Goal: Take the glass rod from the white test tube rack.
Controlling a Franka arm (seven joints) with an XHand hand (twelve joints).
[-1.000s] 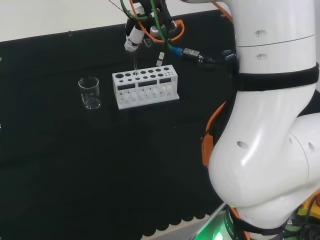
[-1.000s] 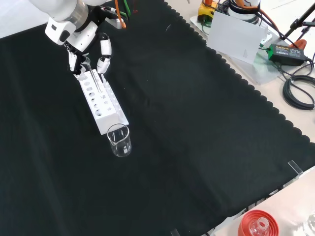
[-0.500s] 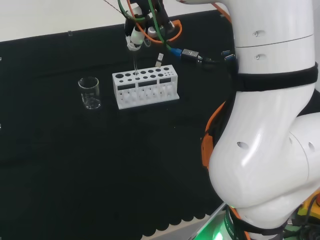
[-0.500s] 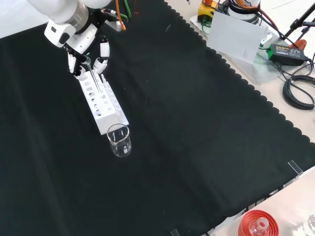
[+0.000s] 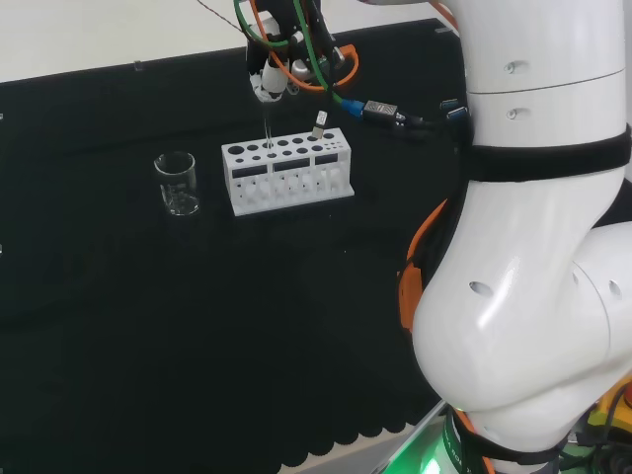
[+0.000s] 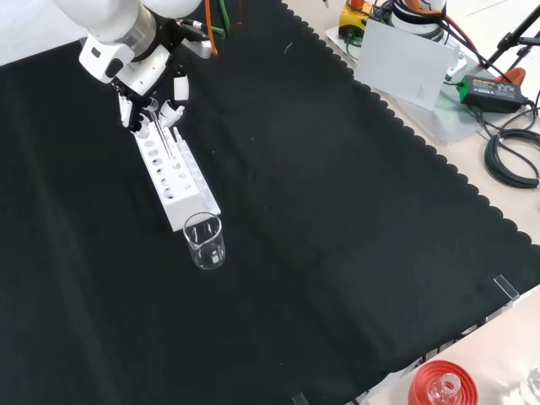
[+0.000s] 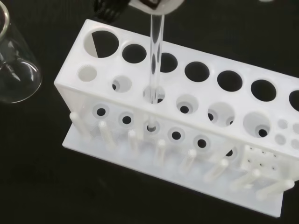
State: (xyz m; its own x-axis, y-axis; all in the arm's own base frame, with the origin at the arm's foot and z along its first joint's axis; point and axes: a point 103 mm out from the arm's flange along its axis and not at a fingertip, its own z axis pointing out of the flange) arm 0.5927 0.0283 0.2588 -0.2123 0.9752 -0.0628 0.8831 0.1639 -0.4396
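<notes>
Wrist view: glass rod [image 7: 154, 56] enters white rack [image 7: 187, 154] hole.

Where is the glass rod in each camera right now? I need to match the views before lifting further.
Head view: the glass rod hangs upright from the hand, above the left part of the white rack.
Front view: the rod slants below the hand, at the rack's far end.
Wrist view: the rod runs down into a front-row hole of the rack.
Shared landmark: the glass beaker beside the rack's end.
</notes>
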